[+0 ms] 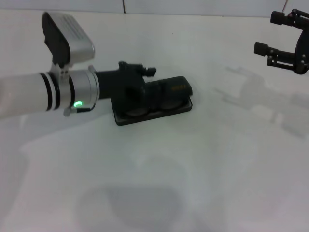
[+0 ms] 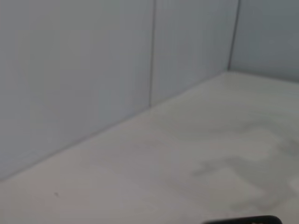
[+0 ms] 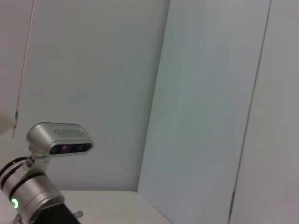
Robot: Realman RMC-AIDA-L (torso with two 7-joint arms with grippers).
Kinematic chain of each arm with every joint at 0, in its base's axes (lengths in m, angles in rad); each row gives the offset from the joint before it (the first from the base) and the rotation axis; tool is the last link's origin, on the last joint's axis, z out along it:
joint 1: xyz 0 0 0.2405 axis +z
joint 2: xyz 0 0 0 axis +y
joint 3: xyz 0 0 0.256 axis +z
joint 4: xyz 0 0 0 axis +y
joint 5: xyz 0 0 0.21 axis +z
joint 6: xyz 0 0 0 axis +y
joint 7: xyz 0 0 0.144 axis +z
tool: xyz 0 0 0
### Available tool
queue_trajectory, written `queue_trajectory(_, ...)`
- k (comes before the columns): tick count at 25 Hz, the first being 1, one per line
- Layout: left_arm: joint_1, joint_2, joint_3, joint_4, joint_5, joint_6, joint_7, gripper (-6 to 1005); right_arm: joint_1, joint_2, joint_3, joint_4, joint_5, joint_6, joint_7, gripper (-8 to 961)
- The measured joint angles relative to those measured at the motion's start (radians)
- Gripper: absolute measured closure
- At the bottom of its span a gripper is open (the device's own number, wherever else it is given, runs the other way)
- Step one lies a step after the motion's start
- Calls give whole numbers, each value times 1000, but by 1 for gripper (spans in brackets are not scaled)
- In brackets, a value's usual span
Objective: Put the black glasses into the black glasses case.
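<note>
On the white bench (image 1: 193, 174), the nearest stretch in the head view lies bare and carries soft shadows. Farther in, at mid-bench, lies the black glasses case (image 1: 153, 111), open, its base flat on the bench and its lid (image 1: 171, 89) raised behind it, with small orange lettering on the lid. Inside the base sit the black glasses (image 1: 152, 107); two roundish lenses show side by side in the tray, though the frame is hard to separate from the dark lining.

The left arm reaches in from the left, its silver wrist with a green light (image 1: 77, 103) and a camera block mounted above. The left end effector (image 1: 133, 79) is down at the left end of the case, over the lid's edge; its fingers merge with the black case, so I cannot tell whether they are spread or pressed together.

Farthest back, at the right edge, the right end effector (image 1: 270, 46) hangs above the bench, well apart from the case, its fingers spread and holding nothing.
</note>
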Motion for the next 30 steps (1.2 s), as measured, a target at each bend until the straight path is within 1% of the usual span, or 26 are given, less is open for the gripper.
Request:
queue_trajectory(2, 15, -1, 0, 20, 2, -2, 44, 528, 1, 0, -5, 0, 0, 7, 0, 197)
queue_trajectory(6, 26, -2, 0, 29, 2, -2, 77, 505, 2, 0, -13, 0, 0, 9, 0, 198)
queue_trajectory(9, 28, -3, -1, 30, -11, 32, 87, 487, 4, 0, -34, -2, 0, 1, 0, 198)
queue_trajectory(11, 32, 1, -1, 28, -36, 104, 100, 476, 5, -1, -68, -7, 0, -17, 0, 197)
queue_trajectory(13, 39, 6, -1, 14, -55, 213, 110, 464, 8, -2, -101, -11, 0, -33, 0, 197)
queue_trajectory(15, 42, 13, -1, -26, -60, 348, 111, 453, 22, 0, -139, -6, 1, -57, 0, 197)
queue_trajectory(18, 67, 33, -2, -80, -81, 547, 111, 435, 55, 6, -172, 33, 9, -87, 0, 195)
queue_trajectory(20, 101, 52, -2, -96, -126, 635, 118, 424, 81, 10, -196, 66, 14, -100, -1, 194)
queue_trajectory(23, 151, 71, -2, -100, -172, 707, 150, 406, 116, 10, -229, 124, 21, -102, -20, 192)
queue_trajectory(27, 209, 72, -2, -99, -196, 750, 238, 383, 151, 14, -236, 211, 57, -101, -96, 191)
queue_trajectory(30, 241, 71, -2, -98, -219, 756, 254, 266, 154, 14, -243, 245, 113, -103, -148, 190)
